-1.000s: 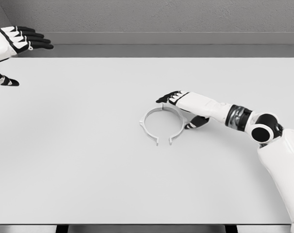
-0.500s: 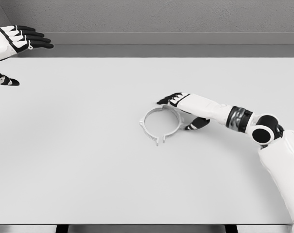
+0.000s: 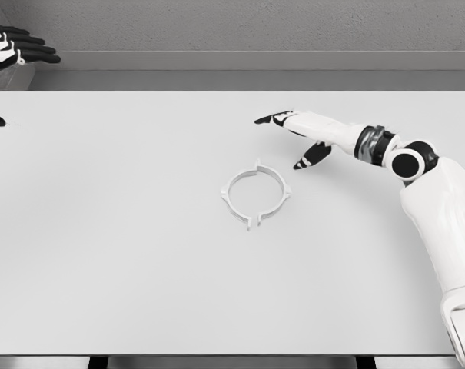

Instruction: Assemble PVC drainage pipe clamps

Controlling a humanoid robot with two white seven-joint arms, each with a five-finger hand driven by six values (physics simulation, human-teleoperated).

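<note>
Right hand [image 3: 297, 131]: fingers spread, holding nothing. It hovers over the table [image 3: 124, 254], up and to the right of the clamp [image 3: 255, 196], clearly apart from it. Black fingertips point toward the picture's left; the thumb hangs lower, angled down toward the clamp's right side without touching.

Clamp: white ring lying flat on the table, a little right of centre. Two half-shells appear closed into a full circle. Small tabs stick out at four points: top, bottom, left and right. A narrow split shows at the top tab and another at the bottom tab. Whether the halves are locked together cannot be told from this view. Bare table shows through the ring's middle.

Right arm: comes in from the lower right edge, white shell, with a dark ball joint and a grey-black band at the wrist. Forearm runs leftward above the table surface and casts a faint shadow beneath the hand.

Left hand [image 3: 13, 46]: at the top left corner, partly cut off by the frame edge, well apart from the clamp. Its dark fingers are extended and lie roughly parallel, pointing right; it holds nothing. A dark fingertip shows lower down at the left edge.

Table: pale, plain. Grey wall behind.
</note>
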